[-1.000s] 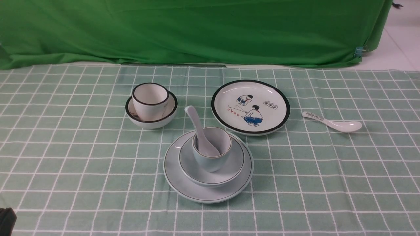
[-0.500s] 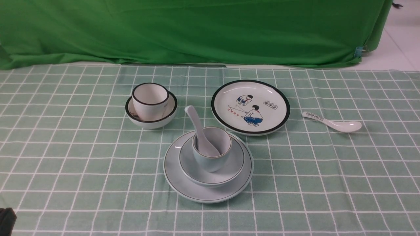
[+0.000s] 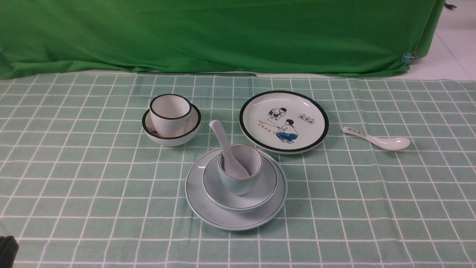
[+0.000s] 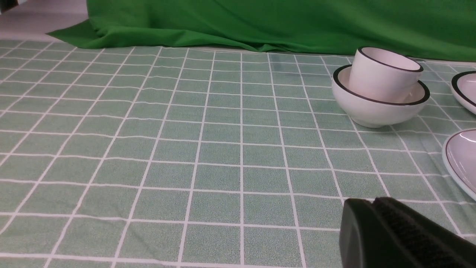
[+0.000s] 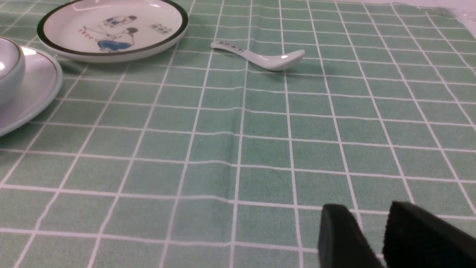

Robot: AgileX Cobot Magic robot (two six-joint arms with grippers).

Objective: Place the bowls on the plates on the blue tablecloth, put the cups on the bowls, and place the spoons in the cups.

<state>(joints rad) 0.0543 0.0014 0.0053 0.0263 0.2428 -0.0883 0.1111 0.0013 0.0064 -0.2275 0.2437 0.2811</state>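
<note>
The left gripper (image 4: 375,208) hangs low over the blue tablecloth (image 3: 74,178) at the near left, its jaws pressed together with nothing between them. Ahead of it, on the left of the cloth, the black-rimmed bowl (image 3: 171,135) sits straight on the cloth, and the black-rimmed cup (image 3: 170,111) stands in it, leaning slightly.

In the middle, nearer the robot, the blue plate (image 3: 208,208) carries the blue bowl (image 3: 260,190). The blue cup (image 3: 241,171) stands in that bowl, and the plain spoon (image 3: 227,149) rests in the cup with its handle slanting up and to the left.

Behind and to the right lies the cartoon plate (image 3: 308,108), bare, close to the blue plate but not touching it. Farther right the printed spoon (image 3: 377,138) lies on the cloth, well apart from the plates, bowl end to the right.

The right gripper (image 5: 372,230) hovers over the cloth at the near right, its jaws a narrow gap apart and holding nothing.
</note>
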